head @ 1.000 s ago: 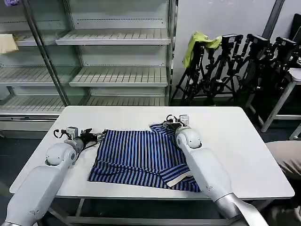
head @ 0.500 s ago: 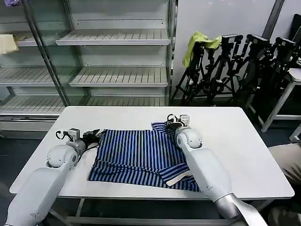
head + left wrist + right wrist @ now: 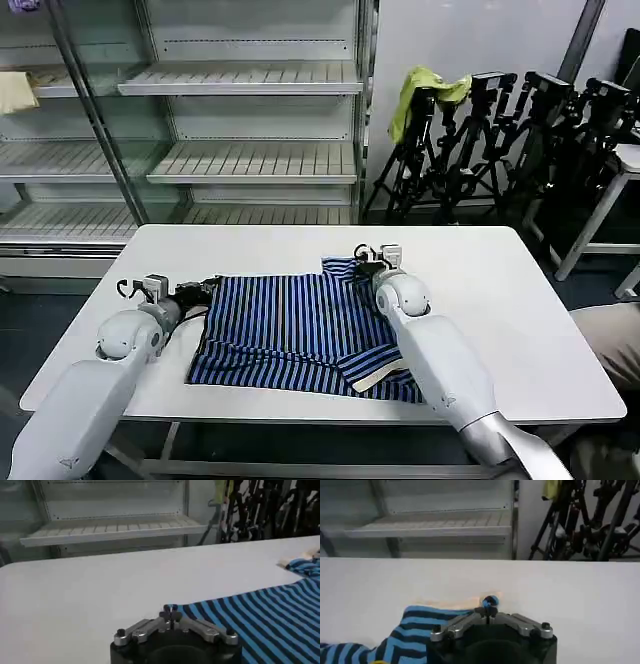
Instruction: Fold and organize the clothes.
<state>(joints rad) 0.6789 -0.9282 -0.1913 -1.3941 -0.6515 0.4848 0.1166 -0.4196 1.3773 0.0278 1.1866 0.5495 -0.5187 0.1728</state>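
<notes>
The clothes, one shirt (image 3: 300,330) with narrow blue and black stripes, lie partly folded on the white table (image 3: 520,300). A cream cuff (image 3: 378,378) shows at the near right. My left gripper (image 3: 203,290) is at the shirt's far left corner. In the left wrist view it (image 3: 170,612) is shut on a pinch of the striped cloth (image 3: 260,615). My right gripper (image 3: 362,260) is at the far right corner. In the right wrist view it (image 3: 489,607) is shut on a small bunch of blue fabric, next to the stripes (image 3: 415,622) and the cream collar (image 3: 450,601).
Grey wire shelves (image 3: 250,160) stand behind the table. Black tripods (image 3: 520,130) at the back right carry a yellow-green cloth (image 3: 425,90). A pale beige cloth (image 3: 15,90) lies on a shelf at the far left. Bare tabletop surrounds the shirt.
The left gripper has shifted slightly to the left with its corner, drawing the shirt's far edge a little straighter. The right gripper has barely moved.
</notes>
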